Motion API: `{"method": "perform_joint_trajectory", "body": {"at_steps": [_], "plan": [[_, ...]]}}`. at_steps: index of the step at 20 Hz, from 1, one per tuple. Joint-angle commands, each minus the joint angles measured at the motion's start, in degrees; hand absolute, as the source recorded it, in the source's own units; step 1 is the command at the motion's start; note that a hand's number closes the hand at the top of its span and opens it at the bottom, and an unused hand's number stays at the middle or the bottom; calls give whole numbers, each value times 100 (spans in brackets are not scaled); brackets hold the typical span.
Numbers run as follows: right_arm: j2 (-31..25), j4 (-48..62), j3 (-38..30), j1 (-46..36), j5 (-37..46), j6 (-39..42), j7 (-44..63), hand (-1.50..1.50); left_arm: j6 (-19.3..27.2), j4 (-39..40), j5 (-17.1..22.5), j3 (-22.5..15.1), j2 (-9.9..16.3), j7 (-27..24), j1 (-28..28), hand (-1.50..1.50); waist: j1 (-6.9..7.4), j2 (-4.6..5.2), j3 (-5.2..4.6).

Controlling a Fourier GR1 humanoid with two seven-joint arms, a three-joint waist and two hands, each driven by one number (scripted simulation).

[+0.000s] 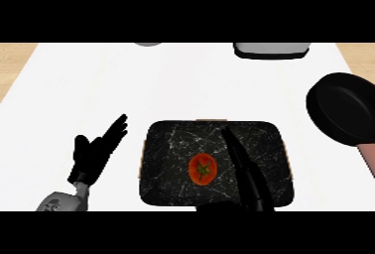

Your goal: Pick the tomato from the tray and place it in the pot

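1. Nearest us, our right hand (245, 168) stretches straight-fingered over the tray (164, 188), holding nothing.
2. The tomato (203, 168) lies in the tray, just beside those fingers.
3. Our left hand (95, 151) rests open, left of the tray.
4. Farther right sits the pot (344, 109).

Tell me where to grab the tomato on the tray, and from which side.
Grip the tomato across its round red body, coming from above. It lies free near the middle of the dark tray, nothing touching it, green stem patch up. The right hand is just to its right, fingers straight, so close in from that side, probably. The left hand rests open left of the tray.
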Motion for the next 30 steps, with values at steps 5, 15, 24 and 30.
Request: {"method": "perform_joint_trajectory", "body": {"at_steps": [5,15,24,30], "plan": [[-242,339,-381,324,-1410,370,-1609,-150,-363,506,-79,311,-36,-279,-210,0,-25,10,1],[311,1713,-607,-477,-2608,340,-2602,-150,-80,-108,-457,166,-417,346,-68,0,20,3,2],[318,3580,-501,-1276,-3763,229,-3790,-150,-355,268,-673,454,-577,-107,-39,0,20,6,1],[314,4217,-113,-1643,-3674,-201,-4338,150,-458,150,-666,500,-532,-270,140,0,45,13,2]]}}
